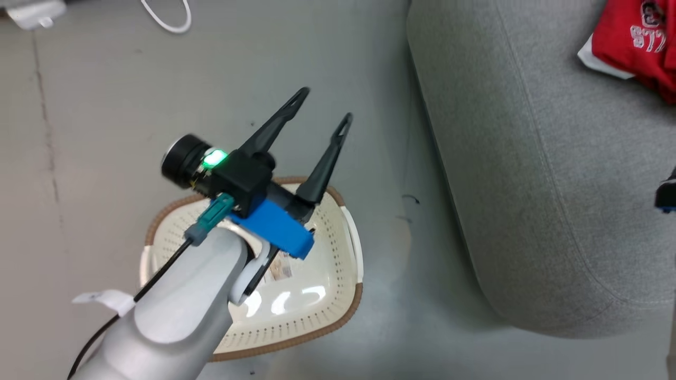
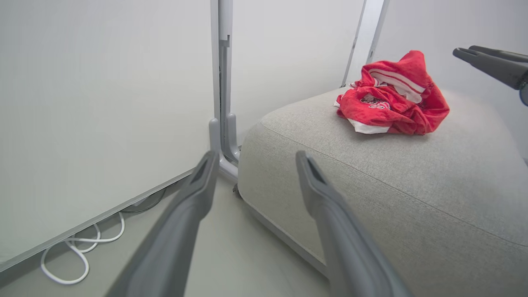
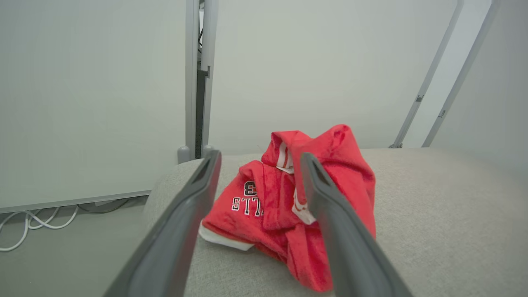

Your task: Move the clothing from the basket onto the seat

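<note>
The red clothing (image 3: 280, 198) with white trim and print lies crumpled on the grey seat (image 3: 433, 206), also seen as clothing (image 1: 634, 42) at the top right of the seat (image 1: 528, 184). My right gripper (image 3: 260, 159) hangs open just before the heap, its fingers apart and holding nothing. The cream basket (image 1: 348, 253) stands on the floor left of the seat; its bare glossy bottom shows, partly hidden by my left arm. My left gripper (image 1: 325, 105) is open above the basket's far rim, pointing toward the seat's corner (image 2: 371, 173). The clothing (image 2: 392, 99) and the right gripper's fingers (image 2: 491, 62) show there too.
A white cable (image 2: 74, 255) loops on the grey floor along the white wall panel. A grey metal post (image 2: 222, 82) stands at the seat's corner. Open floor lies between the basket and the seat. A white object (image 1: 31, 13) sits at the top left.
</note>
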Available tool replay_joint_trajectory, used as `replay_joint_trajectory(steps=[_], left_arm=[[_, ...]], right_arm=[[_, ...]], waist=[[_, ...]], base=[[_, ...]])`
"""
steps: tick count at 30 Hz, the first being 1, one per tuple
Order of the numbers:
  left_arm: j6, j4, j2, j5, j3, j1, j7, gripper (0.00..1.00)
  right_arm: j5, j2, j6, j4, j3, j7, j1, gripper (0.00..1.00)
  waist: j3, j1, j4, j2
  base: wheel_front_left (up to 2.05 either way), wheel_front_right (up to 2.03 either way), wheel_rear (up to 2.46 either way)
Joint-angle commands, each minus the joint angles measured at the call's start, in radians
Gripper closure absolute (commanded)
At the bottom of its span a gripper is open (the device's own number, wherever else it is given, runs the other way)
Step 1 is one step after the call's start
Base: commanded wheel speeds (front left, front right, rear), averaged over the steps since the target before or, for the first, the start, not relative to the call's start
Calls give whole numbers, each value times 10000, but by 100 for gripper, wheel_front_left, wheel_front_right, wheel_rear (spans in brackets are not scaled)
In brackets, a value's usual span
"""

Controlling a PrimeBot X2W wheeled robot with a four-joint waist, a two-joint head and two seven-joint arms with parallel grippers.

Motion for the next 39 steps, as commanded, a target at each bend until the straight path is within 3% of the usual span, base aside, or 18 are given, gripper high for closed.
replay_joint_trajectory(steps=[1,8,19,29,39], left_arm=[[96,-63,-26,15,333,393,-46,0],[165,-269,-217,79,1982,1631,-47,0],[-118,-516,-857,749,4398,3432,-39,0],[-512,-503,-1348,1417,5648,4417,-38,0],[-703,-484,-1621,1783,6404,5220,-39,0]], right_arm=[[71,148,1,-240,212,-34,332,0],[32,529,1,-929,1125,-34,1065,0],[157,793,3,-1133,2321,-34,2109,0],[172,1133,1,-1325,2751,-33,3241,0],[137,1291,3,-1444,2633,-33,4032,0]], waist=[[-606,1,267,0],[-1505,1,893,0],[-2864,1,1736,0],[-3620,1,2316,0],[-4108,1,2452,0]], base=[[0,0,0],[0,0,0],[0,0,0],[0,0,0],[0,0,0]])
